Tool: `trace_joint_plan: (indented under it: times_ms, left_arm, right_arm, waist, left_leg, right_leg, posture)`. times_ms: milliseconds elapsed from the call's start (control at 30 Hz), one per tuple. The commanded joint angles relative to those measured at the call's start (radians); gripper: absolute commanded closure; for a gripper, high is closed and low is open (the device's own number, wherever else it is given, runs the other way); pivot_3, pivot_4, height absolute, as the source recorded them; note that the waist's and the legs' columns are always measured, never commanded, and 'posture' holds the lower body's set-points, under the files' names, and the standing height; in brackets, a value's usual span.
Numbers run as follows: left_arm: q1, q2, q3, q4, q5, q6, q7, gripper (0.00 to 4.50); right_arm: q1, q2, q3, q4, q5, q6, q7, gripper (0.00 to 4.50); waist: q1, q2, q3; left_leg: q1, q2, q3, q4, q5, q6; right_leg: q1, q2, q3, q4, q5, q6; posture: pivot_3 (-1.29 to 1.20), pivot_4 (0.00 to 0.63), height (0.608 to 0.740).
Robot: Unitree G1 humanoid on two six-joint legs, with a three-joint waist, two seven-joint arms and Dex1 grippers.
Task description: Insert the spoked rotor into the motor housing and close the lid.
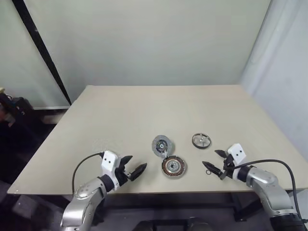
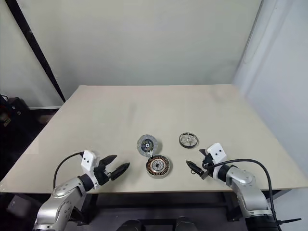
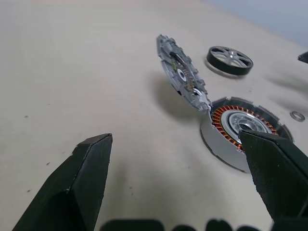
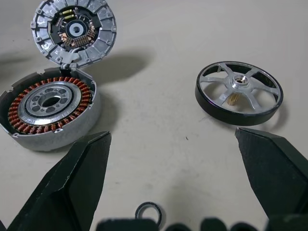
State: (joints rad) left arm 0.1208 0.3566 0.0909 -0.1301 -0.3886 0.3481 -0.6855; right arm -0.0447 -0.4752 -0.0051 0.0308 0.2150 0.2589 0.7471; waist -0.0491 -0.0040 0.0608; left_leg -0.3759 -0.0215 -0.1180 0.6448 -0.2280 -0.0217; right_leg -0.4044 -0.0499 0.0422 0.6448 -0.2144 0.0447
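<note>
Waiting at the start tbh: left gripper [image 1: 136, 170] and right gripper [image 1: 214, 161] both spread wide, holding nothing. Spoked rotor [image 1: 201, 140] sits on the table [image 1: 120, 110] just past the right gripper, apart from the motor housing [image 1: 173, 167], whose lid [image 1: 162, 145] is tipped up open. Next imo: right gripper reaches fwd, pinches the rotor rim.

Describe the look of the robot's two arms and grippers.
Both arms are silver-grey metal with rounded segments. Each wrist carries a white block with small dark holes. The left gripper and right gripper each have two black, pointed, wedge-shaped fingers. A black cable loops from each wrist back along the forearm.
</note>
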Motion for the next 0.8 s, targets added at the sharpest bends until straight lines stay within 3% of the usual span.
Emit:
trace_joint_plan:
  times_ms: [33,633,800]
  left_arm:
    - [-0.004,0.009,0.022,-0.051,-0.022,-0.012,0.003,0.02]
    - [-0.04,0.053,-0.005,-0.043,-0.048,0.007,-0.079,0.02]
    - [-0.056,0.103,-0.061,-0.041,-0.044,0.034,-0.171,0.02]
  right_arm:
    - [-0.041,0.0,-0.004,-0.014,0.009,-0.018,0.004,0.0]
    - [0.009,0.018,0.0,-0.127,0.012,0.064,-0.044,0.0]
    - [0.045,0.018,-0.001,-0.183,-0.007,0.143,-0.111,0.0]
  waist:
    - [0.0,0.0,0.0]
    - [0.0,0.0,0.0]
    - [0.0,0.001,0.0]
  left_leg:
    - [0.0,0.0,0.0,0.0,0.0,0.0]
    - [-0.001,0.0,0.0,0.0,0.0,0.0]
    - [-0.001,0.0,0.0,0.0,0.0,0.0]
  right_leg:
    - [0.0,0.0,0.0,0.0,0.0,0.0]
    - [-0.001,0.0,0.0,0.0,0.0,0.0]
    - [-0.001,0.0,0.0,0.0,0.0,0.0]
  posture:
    - [0.0,0.0,0.74]
    - [0.0,0.0,0.74]
    - [0.0,0.0,0.74]
